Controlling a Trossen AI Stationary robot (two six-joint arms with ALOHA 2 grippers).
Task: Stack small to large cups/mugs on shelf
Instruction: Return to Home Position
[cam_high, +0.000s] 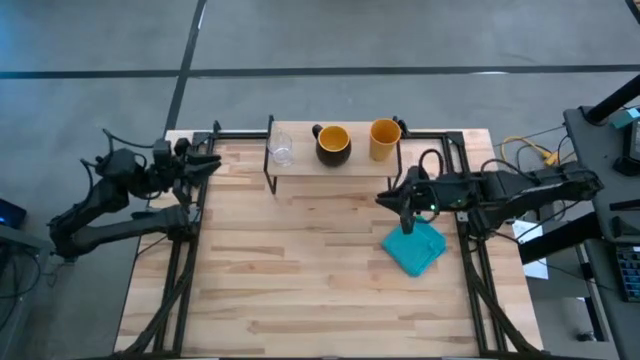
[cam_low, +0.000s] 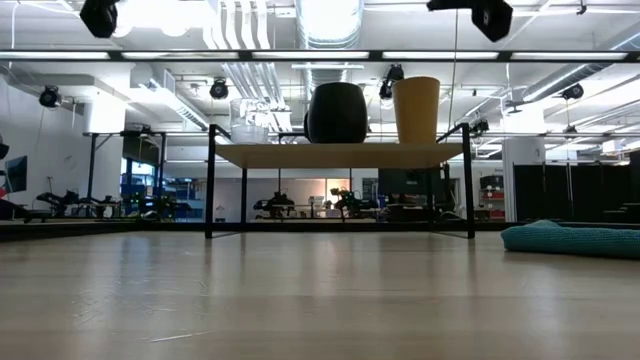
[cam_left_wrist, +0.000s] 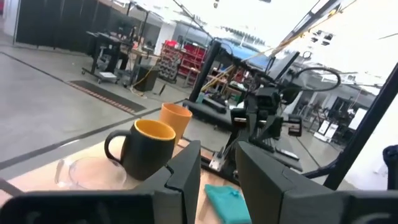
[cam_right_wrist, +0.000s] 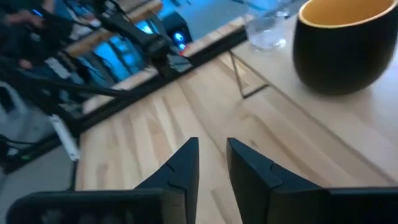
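Three cups stand in a row on the low shelf (cam_high: 330, 163) at the table's far edge, each on its base. The clear cup (cam_high: 281, 148) is at the shelf's left end. The dark handled mug (cam_high: 333, 144) with a yellow inside is in the middle. The handleless yellow cup (cam_high: 384, 139) is on the right. My left gripper (cam_high: 212, 163) hovers open at the table's far-left corner, left of the shelf. My right gripper (cam_high: 385, 200) hovers partly shut just in front of the shelf's right end, above the table. In the right wrist view the mug (cam_right_wrist: 342, 46) and the clear cup (cam_right_wrist: 267, 31) lie ahead of its fingers.
A folded teal cloth (cam_high: 415, 247) lies on the table under the right arm, near the right edge. The shelf stands on thin black legs (cam_low: 209, 185). Black frame rails run along the table's left and right sides. Bare wood (cam_high: 300, 280) fills the middle and near part.
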